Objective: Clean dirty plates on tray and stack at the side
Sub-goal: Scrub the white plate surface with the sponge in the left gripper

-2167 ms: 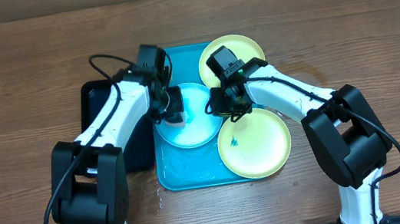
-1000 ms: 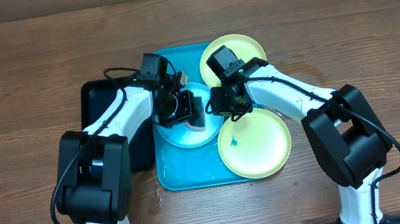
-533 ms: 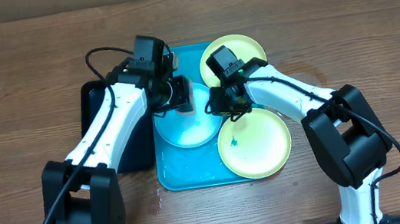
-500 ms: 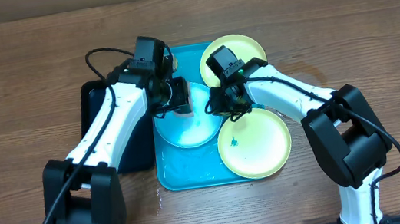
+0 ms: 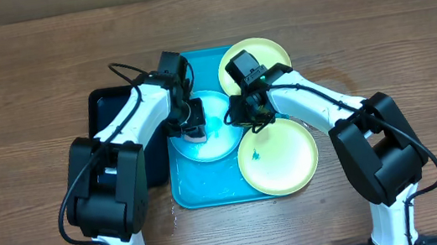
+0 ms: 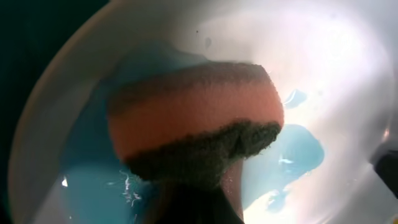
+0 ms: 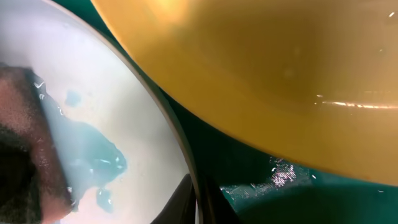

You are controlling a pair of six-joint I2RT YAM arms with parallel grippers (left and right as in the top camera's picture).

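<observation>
Left jaws are clamped on the sponge [image 6: 193, 118], down on the blue plate [image 5: 214, 142] in the tray [image 5: 202, 189], and right jaws pinch that plate's rim, so I'd pin it firmly and scrub small circles over the wet smear [image 6: 301, 146].

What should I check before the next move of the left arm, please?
1. Grip: left gripper shut on sponge, ok.
2. Place: sponge over blue plate, ok.
3. Hold: right gripper shut on blue plate's rim, ok.
4. Wipe: blue plate shows wet patches, not ok.
5. Next: front yellow plate has smudge, not ok.
6. Stack: none beside tray, not ok.
</observation>
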